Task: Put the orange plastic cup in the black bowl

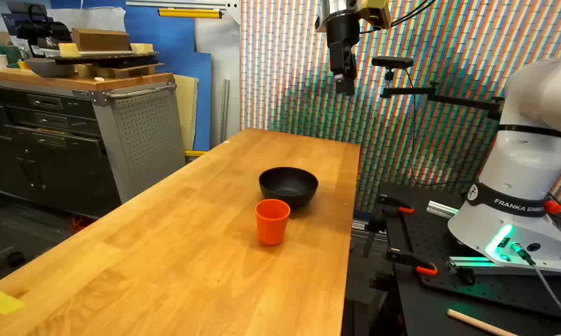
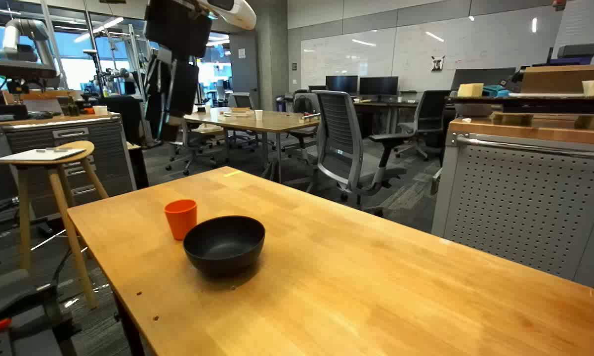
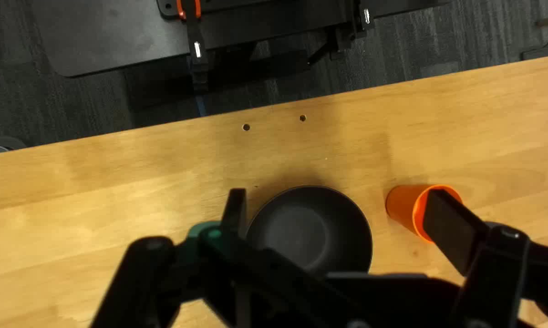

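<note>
While cup stands beside bowl — gripper hangs high, spread wide.

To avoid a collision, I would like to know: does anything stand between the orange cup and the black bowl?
Nothing visible does: in the wrist view, only wooden tabletop shows between the upright orange plastic cup and the black bowl.
</note>
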